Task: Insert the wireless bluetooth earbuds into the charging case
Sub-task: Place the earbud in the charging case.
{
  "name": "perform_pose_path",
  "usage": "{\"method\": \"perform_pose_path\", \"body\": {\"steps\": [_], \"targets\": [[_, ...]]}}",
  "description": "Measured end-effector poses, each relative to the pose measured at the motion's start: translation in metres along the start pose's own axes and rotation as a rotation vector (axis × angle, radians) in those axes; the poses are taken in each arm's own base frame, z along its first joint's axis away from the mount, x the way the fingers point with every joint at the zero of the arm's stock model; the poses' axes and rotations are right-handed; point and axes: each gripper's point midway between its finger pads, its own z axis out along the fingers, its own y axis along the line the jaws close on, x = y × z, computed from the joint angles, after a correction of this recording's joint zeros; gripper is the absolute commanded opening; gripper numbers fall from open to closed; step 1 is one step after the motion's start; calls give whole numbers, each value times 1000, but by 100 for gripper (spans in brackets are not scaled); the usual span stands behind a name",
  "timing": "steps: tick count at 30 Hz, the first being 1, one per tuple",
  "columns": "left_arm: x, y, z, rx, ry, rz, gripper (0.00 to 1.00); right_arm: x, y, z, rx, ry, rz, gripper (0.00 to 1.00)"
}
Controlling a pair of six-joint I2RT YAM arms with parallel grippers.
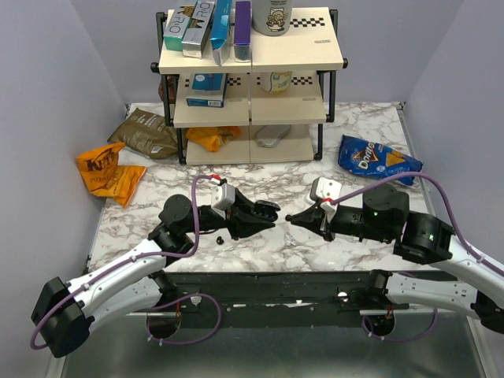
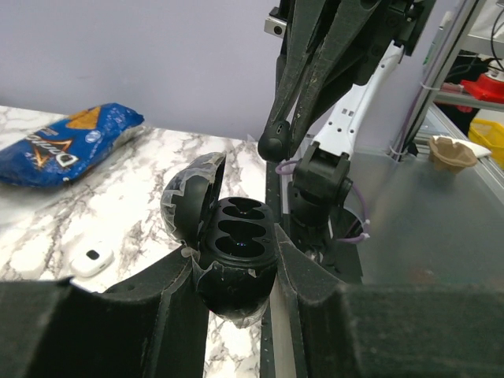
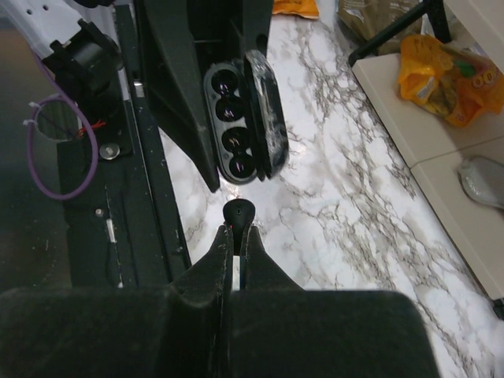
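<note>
My left gripper is shut on the charging case, a glossy black oval with its lid hinged open, held above the table. Its hollows face my right gripper. In the right wrist view the open case lies just beyond my right gripper, which is shut on one tiny black earbud. The bud is a short gap from the case's near end. The right gripper points left at the case. A second small black bud lies on the table below the left gripper.
A shelf rack with boxes stands at the back. A blue Doritos bag lies at the right, an orange bag and a brown bag at the left. A small white object lies on the marble.
</note>
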Motion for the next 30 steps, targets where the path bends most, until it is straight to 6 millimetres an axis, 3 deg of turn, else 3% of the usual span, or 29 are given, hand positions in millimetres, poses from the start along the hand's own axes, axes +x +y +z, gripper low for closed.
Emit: {"method": "perform_pose_path", "body": {"steps": [10,30], "targets": [[10,-7,3,70,31,-36,0,-4,12,20,-91,0,-24,1],[9,-19,3,139,33,-72,0,-11,17,28,-129,-16,-53,1]]}}
